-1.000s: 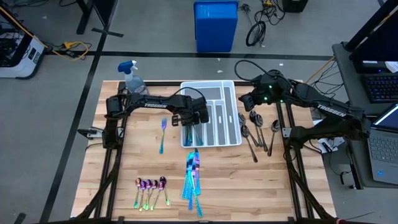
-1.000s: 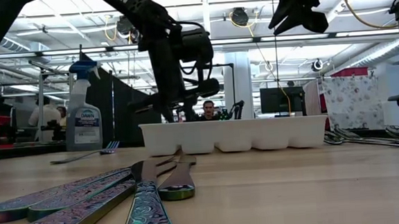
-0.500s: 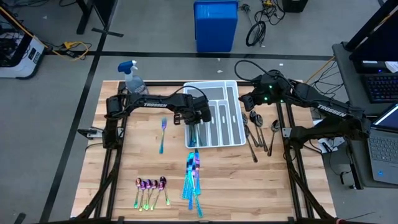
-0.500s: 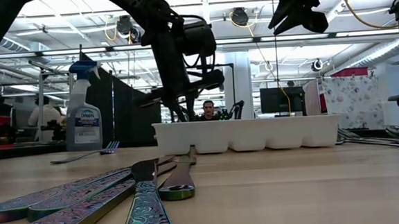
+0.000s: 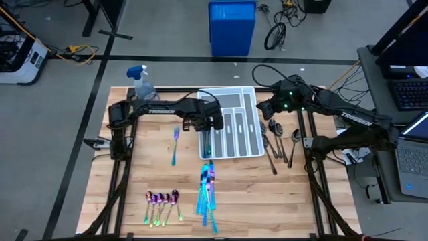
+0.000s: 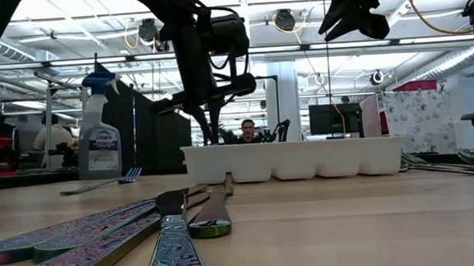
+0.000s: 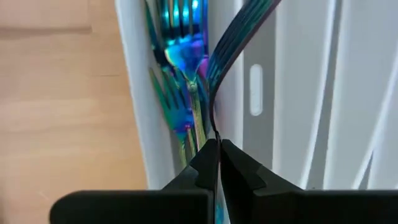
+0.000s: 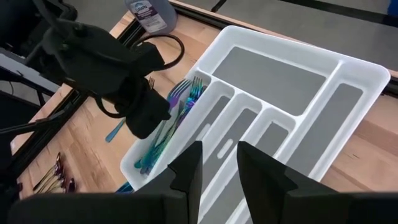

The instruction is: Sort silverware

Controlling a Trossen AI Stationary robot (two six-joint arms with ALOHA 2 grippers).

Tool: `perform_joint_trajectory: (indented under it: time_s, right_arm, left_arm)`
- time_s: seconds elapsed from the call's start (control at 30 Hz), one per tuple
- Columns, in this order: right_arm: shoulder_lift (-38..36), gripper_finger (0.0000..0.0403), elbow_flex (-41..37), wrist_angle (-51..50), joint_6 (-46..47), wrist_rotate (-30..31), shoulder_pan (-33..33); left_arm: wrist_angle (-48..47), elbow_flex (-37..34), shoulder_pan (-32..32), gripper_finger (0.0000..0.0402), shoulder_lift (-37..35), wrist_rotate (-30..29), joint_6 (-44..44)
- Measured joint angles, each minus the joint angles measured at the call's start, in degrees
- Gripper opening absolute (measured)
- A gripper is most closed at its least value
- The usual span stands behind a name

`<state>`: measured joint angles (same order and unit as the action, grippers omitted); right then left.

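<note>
Where they stood apart before, left gripper (image 7: 214,148) fingers now pinch shut—holding a fork—over tray (image 5: 249,148) forks (image 7: 180,74).

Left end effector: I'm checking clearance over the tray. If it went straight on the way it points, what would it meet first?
Most likely the forks lying in the tray's outer slot. The left end effector is shut and aimed down at them; how far off they are is unclear.

The left pincer (image 7: 214,146) has closed on a fork (image 7: 233,43); the tray (image 5: 249,94) shifted right.
</note>
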<state>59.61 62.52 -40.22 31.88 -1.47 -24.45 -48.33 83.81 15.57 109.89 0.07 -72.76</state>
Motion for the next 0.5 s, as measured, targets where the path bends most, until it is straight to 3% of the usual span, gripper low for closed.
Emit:
perform_joint_trajectory:
  time_s: [0.23,0.5]
  right_arm:
    - [0.0,0.0084,0.0,0.0,0.0,0.0,0.0]
    - [3.1,0.0084,-0.6,-10.3,4.6,4.8,-1.7]
  left_arm:
    - [0.0,-0.1,0.1,0.0006,0.7,-1.4,2.7]
    - [-2.7,-0.1,0.5,0.0082,0.8,-2.2,4.5]
